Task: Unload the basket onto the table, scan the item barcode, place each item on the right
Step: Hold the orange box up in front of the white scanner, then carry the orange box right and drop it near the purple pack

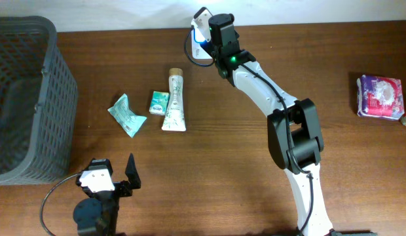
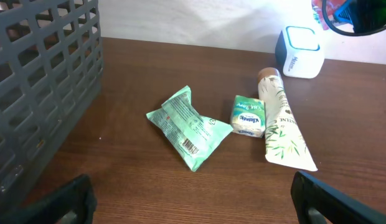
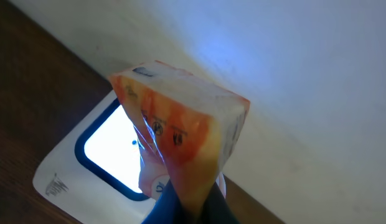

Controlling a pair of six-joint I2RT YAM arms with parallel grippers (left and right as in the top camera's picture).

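Now right fingers [image 3: 162,210] pinch an orange packet [image 3: 180,124] over the lit scanner [image 3: 109,155] while left fingers [image 2: 68,199] gape empty

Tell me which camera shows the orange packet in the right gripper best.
Right wrist: the orange packet fills the frame, pinched in the right gripper above the lit scanner. Overhead shows only a small pale sliver of it at the gripper. Left wrist catches at most a blurred scrap in its top corner.
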